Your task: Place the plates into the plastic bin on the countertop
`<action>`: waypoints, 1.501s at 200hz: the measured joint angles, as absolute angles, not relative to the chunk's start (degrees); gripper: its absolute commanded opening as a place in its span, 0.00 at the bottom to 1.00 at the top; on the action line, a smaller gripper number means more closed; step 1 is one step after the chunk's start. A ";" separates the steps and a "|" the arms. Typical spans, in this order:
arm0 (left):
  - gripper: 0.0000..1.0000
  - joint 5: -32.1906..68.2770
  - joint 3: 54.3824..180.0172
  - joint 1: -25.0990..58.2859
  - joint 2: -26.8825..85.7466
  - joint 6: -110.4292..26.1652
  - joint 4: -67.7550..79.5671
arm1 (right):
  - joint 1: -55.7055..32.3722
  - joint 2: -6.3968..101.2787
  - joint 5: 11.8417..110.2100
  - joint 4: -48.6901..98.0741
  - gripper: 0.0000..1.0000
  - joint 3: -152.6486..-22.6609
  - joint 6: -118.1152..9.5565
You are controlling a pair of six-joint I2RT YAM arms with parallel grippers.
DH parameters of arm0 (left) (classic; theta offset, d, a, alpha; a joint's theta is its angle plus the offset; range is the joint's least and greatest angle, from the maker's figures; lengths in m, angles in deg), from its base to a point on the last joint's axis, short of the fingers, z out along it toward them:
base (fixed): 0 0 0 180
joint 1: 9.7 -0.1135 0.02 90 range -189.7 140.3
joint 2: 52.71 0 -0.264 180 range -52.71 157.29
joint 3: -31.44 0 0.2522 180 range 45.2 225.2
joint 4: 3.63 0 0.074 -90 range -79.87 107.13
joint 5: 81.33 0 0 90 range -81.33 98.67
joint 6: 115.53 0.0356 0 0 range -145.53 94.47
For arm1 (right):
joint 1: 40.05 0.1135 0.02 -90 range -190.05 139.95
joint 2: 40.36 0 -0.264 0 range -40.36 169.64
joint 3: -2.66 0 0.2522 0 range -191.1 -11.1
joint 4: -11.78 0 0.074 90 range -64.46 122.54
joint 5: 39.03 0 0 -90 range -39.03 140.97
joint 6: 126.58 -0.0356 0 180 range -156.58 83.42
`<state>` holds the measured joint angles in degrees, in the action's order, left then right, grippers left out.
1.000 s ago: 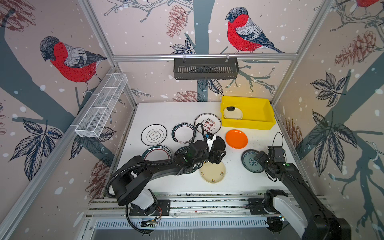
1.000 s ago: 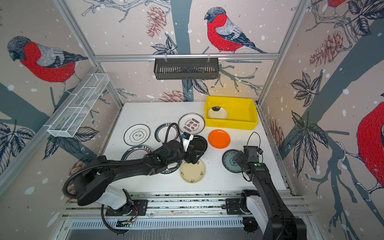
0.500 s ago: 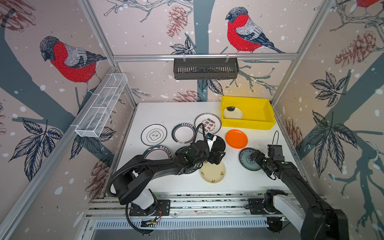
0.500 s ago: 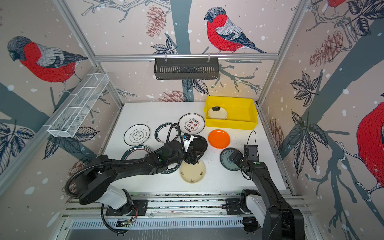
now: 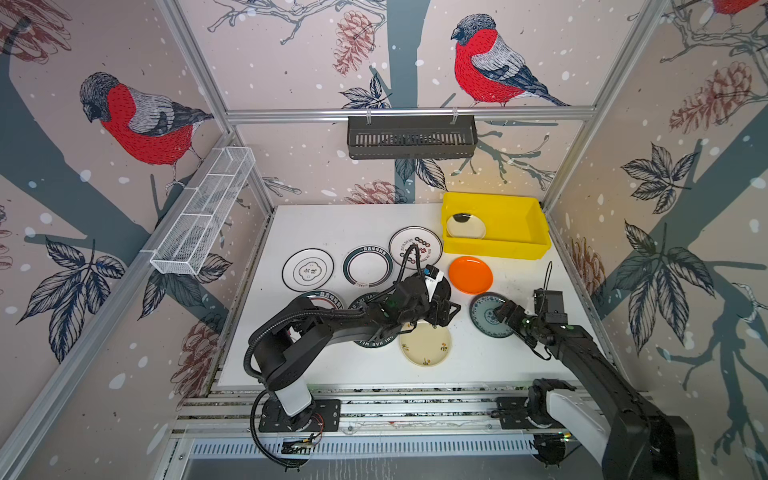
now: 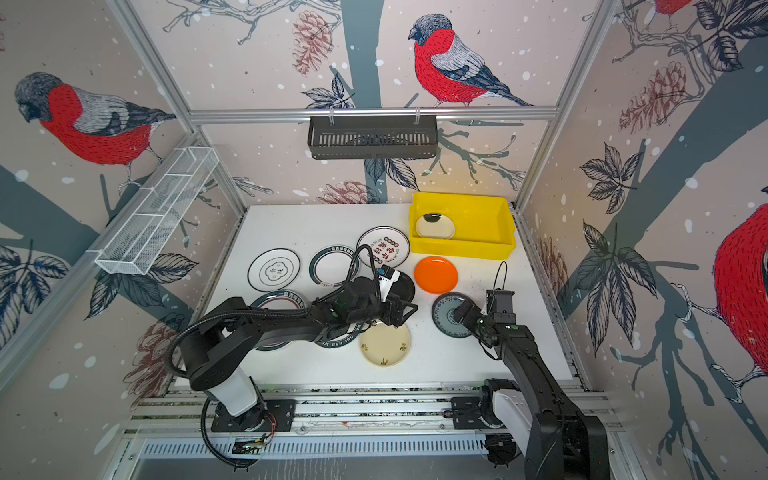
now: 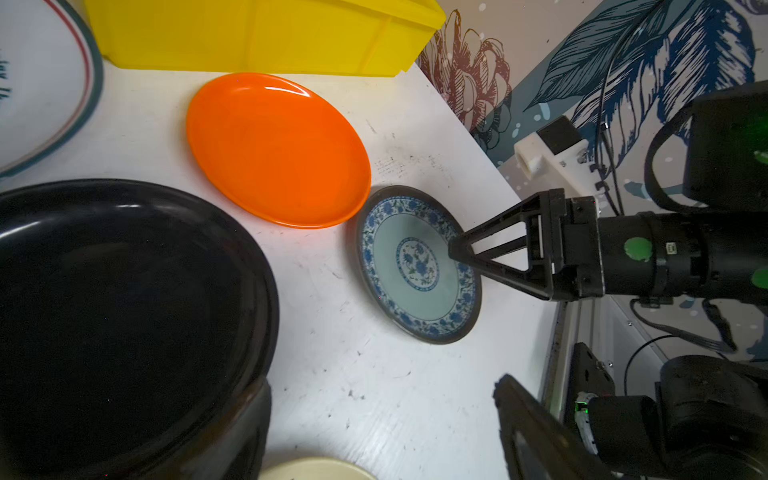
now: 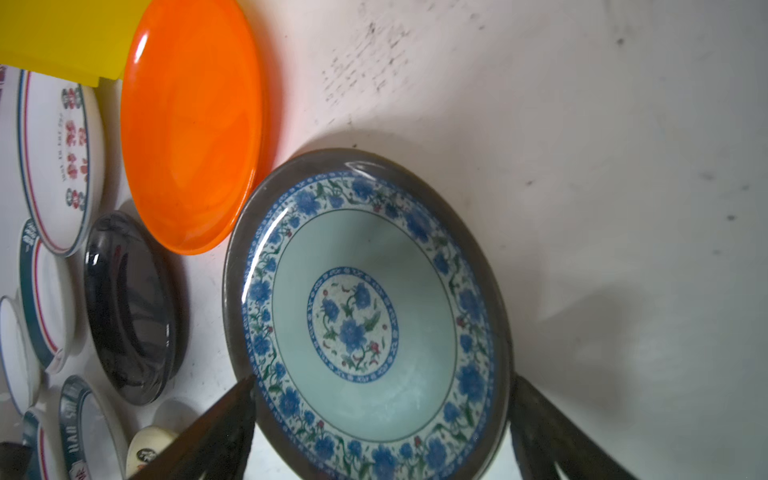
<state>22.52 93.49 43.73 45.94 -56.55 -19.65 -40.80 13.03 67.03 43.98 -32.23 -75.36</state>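
Observation:
My right gripper is open, its fingers on either side of the blue-patterned plate lying flat on the countertop; contact with the rim cannot be told. That plate lies against the orange plate. My left gripper is open low beside the black plate, with one finger at its rim and bare table between the fingers. The yellow plastic bin at the back right holds one pale plate.
A cream floral plate lies just in front of the left gripper. A white plate with red characters and green-rimmed plates fill the middle and left; some lie under the left arm. The right frame rail runs close to the right gripper.
My right gripper has moved left over the blue-patterned plate, which has slid a little toward the orange plate. The left arm has moved to the right.

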 measured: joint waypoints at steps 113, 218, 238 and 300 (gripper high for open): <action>0.59 29.43 100.20 43.73 57.28 -69.93 -24.11 | -40.83 4.28 68.49 43.52 1.00 -27.81 -75.28; 0.48 31.06 101.75 43.73 63.69 -75.57 -25.73 | -40.93 1.92 70.63 40.46 0.97 -26.00 -75.85; 0.46 31.02 101.78 43.73 64.10 -76.46 -27.02 | -40.93 1.92 71.03 40.04 0.97 -25.84 -75.85; 0.41 30.93 105.03 43.84 67.25 -78.58 -29.12 | -40.93 1.86 71.92 39.00 0.96 -25.23 -75.82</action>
<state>30.93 105.03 43.84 67.25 -78.58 -29.12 -40.93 1.86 71.92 39.00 -25.23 -75.82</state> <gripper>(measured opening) 0.413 0.961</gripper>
